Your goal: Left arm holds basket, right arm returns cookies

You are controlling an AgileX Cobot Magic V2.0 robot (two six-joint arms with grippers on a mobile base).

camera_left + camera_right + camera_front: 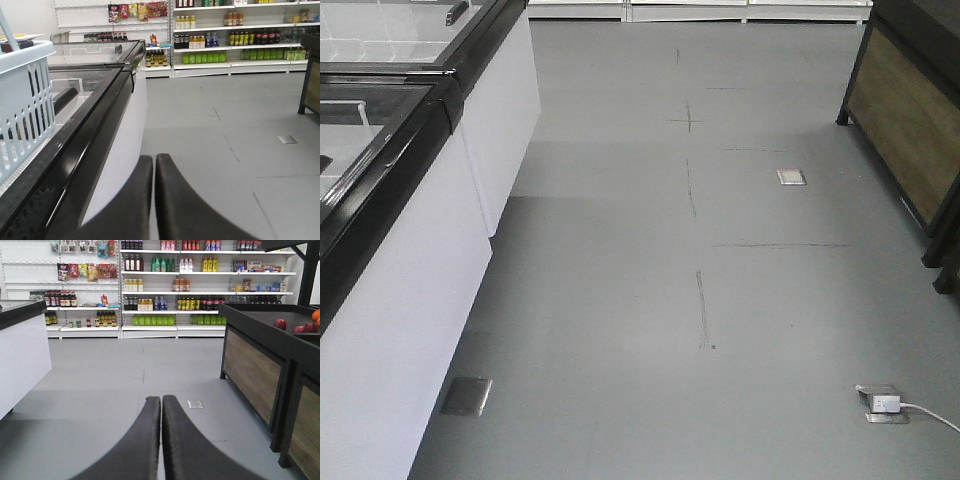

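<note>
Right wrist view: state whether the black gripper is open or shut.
Shut. The black right gripper shows both tips touching, nothing between.

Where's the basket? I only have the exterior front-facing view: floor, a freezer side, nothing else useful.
Observer: The left wrist view has the basket at its left edge, over the top of the freezer.
Operator: Is it held?
Observer: No. The left gripper is shut on nothing, and sits apart from the basket.
Operator: And the right side?
Observer: The right gripper is shut and empty, pointing down the aisle at the stocked shelves.
</note>
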